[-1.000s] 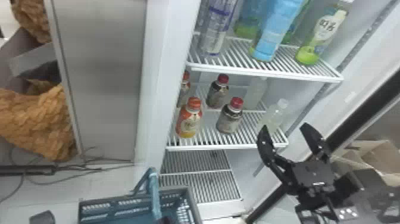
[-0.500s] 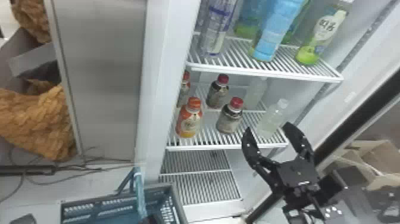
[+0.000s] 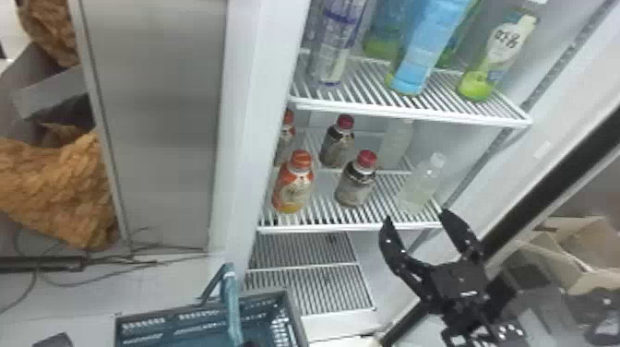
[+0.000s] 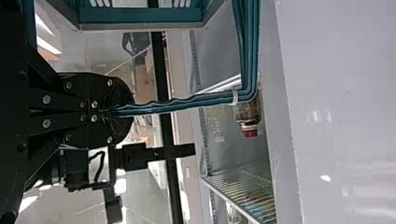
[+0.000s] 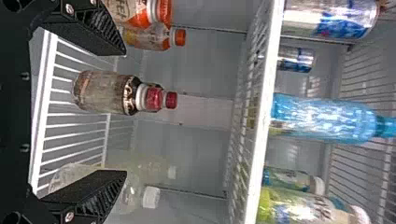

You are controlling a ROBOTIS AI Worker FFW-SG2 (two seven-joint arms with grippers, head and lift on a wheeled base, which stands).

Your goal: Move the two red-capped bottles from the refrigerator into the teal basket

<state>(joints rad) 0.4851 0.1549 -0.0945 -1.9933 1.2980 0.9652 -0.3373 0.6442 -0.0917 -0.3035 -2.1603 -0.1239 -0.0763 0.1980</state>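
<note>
- Landmark: fridge's mid shelf [image 3: 323,227], your head view.
- Front red-cap btl [image 3: 355,180]: upright on mid shelf, toward its front edge, approx. center.
- Back red-cap btl [image 3: 337,143]: upright on same shelf, behind front one & a bit L. Both are in the fridge, neither in the basket yet.
- Your R gripper [image 3: 416,217]: at mid shelf's front edge, toward its R end. Fingers spread wide, nothing btwn them. In your R wrist view, both red-cap btls line up w/ the gap, farther in.
- Your L gripper [image 3: 251,344]: below mid shelf & off to its L, pinching the basket handle [image 3: 230,304]. In your L wrist view, fingers are pressed together on it.
- Teal basket [image 3: 295,318]: lower than mid shelf, out front & to its L, handle up.
- Front orange-cap btl [image 3: 293,184]: L end of mid shelf, near its front; back orange-cap btl [image 3: 285,138] behind it.
- Front clear btl [image 3: 420,184]: R part of mid shelf, near R gripper; can't tell if touching.
- Blue btl [image 3: 429,46]: on the rack above mid shelf.
</note>
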